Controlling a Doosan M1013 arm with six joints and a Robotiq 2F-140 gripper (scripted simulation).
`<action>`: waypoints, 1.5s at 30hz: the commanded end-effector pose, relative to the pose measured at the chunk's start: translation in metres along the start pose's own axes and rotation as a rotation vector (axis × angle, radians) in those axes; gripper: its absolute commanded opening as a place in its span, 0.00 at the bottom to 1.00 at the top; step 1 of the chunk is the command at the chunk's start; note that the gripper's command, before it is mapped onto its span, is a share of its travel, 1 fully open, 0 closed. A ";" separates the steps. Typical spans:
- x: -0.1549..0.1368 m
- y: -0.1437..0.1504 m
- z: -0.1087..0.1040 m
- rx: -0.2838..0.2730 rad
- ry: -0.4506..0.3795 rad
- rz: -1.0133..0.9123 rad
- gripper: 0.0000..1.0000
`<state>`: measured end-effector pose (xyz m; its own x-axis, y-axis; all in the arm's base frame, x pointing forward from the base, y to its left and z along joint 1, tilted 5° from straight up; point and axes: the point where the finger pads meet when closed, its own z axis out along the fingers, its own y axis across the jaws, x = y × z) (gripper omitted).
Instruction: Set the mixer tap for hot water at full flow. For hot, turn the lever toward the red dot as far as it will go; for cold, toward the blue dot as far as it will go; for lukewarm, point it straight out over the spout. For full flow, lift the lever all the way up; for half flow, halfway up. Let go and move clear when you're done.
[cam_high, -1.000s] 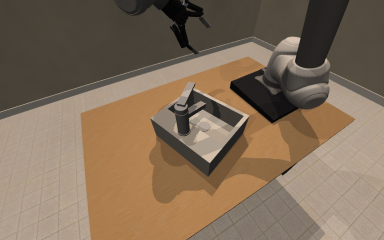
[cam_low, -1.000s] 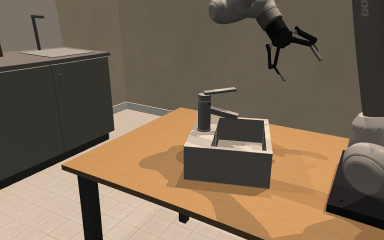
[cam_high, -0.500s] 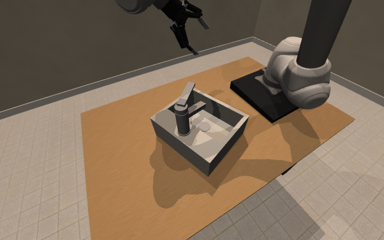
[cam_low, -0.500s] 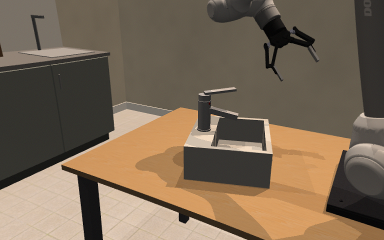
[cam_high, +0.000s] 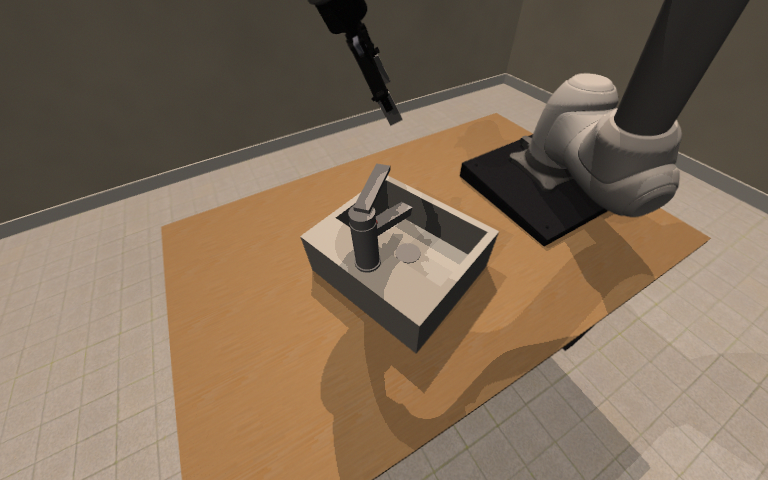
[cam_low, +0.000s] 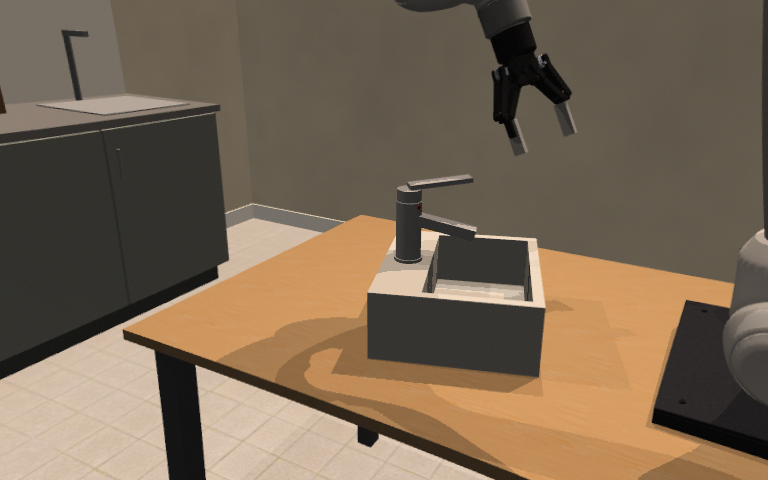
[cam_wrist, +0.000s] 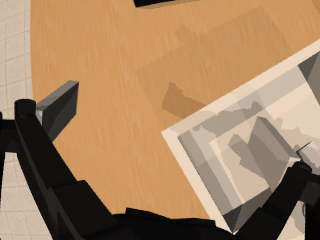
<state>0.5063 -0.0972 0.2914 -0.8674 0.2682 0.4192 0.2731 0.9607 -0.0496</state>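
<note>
The jaws (cam_low: 540, 135) hung in the air above the basin (cam_low: 455, 333), up and to the right of the tap (cam_low: 408, 232) in the exterior view, touching nothing. They stood wide apart and held nothing; two pale fingertips (cam_low: 564, 118) pointed downward. In the top view the jaws (cam_high: 390, 113) appeared edge-on beyond the tap (cam_high: 365, 237), over the far part of the wooden counter (cam_high: 237, 294).

The tap stood upright on the basin's deck midway along its left side in the exterior view. Its spout (cam_low: 450, 225) reached out over the bowl and sloped slightly down. The lever (cam_low: 440, 181) lay nearly level above the spout, pointing in roughly the same direction; in the top view the lever (cam_high: 373, 186) angled a little to one side of the spout (cam_high: 393, 216). A small red dot (cam_low: 419, 207) showed on the tap body just under the lever. The blue dot could not be seen.

The basin sat near the middle of the counter, well apart from the black base plate (cam_high: 529, 195) on which the arm (cam_high: 611, 141) was mounted. The wrist view showed one finger (cam_wrist: 59, 108) over bare counter wood and the other finger (cam_wrist: 294, 190) over the inside of the basin's bowl
</note>
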 end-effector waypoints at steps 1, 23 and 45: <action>-0.010 0.033 -0.013 -0.007 -0.098 -0.238 1.00; -0.016 0.175 -0.080 0.122 -0.453 -1.107 1.00; -0.016 0.175 -0.080 0.122 -0.453 -1.107 0.00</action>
<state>0.6010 0.0610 0.3486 -0.6808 -0.7295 -0.0668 -0.7323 0.6797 0.0406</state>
